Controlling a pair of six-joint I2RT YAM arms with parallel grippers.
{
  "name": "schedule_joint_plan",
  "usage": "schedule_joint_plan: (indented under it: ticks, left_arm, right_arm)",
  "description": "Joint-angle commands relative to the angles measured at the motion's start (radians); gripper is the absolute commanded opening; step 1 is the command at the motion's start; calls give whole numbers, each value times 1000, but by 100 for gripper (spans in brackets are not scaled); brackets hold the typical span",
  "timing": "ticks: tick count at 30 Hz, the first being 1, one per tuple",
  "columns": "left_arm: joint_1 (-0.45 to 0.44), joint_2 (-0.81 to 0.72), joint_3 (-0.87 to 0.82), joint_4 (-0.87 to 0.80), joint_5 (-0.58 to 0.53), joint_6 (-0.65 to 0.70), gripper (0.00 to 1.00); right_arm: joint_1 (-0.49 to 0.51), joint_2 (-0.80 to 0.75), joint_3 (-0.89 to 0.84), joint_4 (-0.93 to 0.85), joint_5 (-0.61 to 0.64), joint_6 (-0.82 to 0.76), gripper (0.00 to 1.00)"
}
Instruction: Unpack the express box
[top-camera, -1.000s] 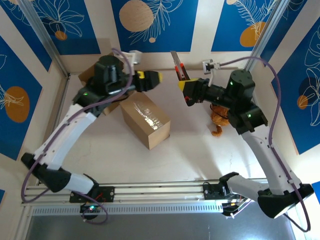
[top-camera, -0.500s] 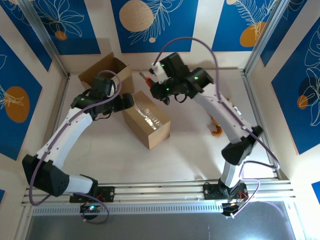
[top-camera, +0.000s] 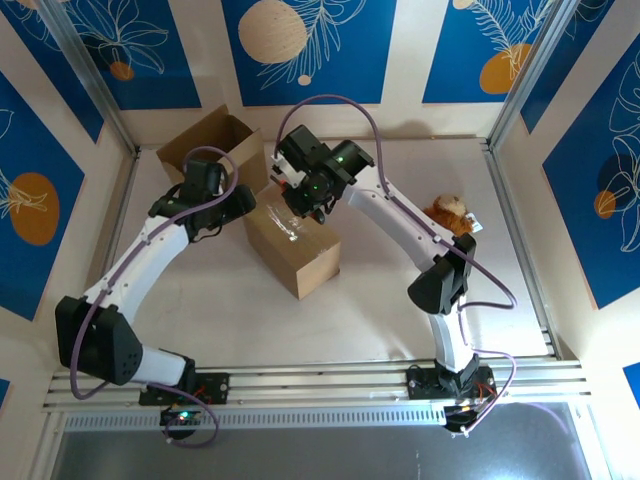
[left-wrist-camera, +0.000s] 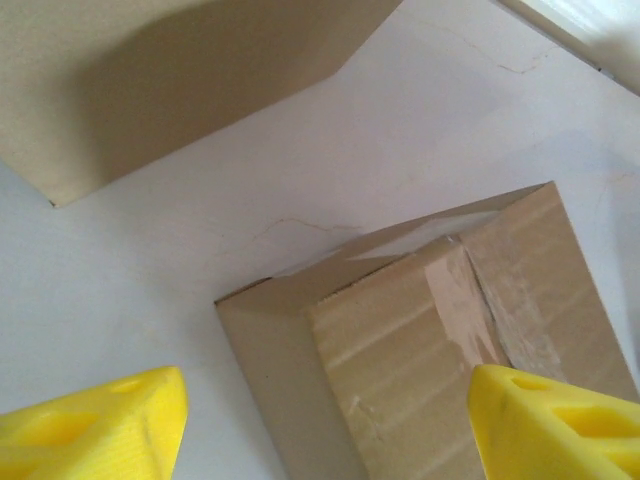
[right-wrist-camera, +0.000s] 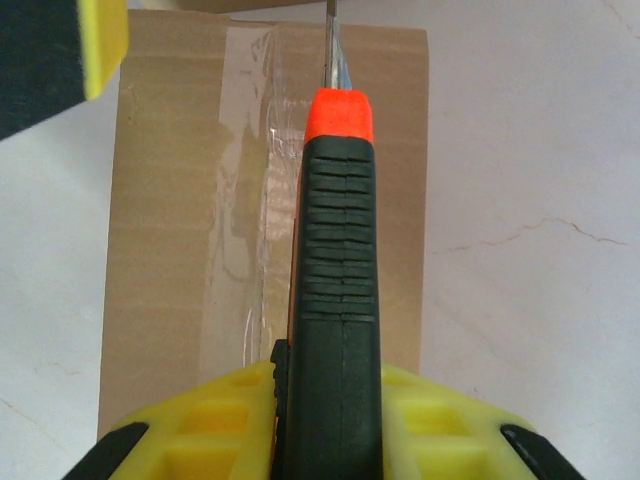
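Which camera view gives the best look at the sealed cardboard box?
The top external view: the sealed box is seen nearly whole there, with most of its outline on the table. The left wrist view gives one taped end and a corner. The right wrist view gives its taped top, partly behind the knife.

Surfaces and materials
The brown matt cardboard box (top-camera: 295, 245) carries shiny, wrinkled clear plastic tape (right-wrist-camera: 250, 150); the black ribbed plastic utility knife (right-wrist-camera: 338, 260) has a metal blade (right-wrist-camera: 331, 45); the white tabletop (left-wrist-camera: 130, 260) is smooth, faintly cracked.
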Motion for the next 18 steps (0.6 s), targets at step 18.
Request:
schedule_joint_plan:
  ticks: [18]
  left_arm:
    - [14,40,-147,178,99,-86,63]
  right_arm:
    - [47,58,21,6,-12,-24,0]
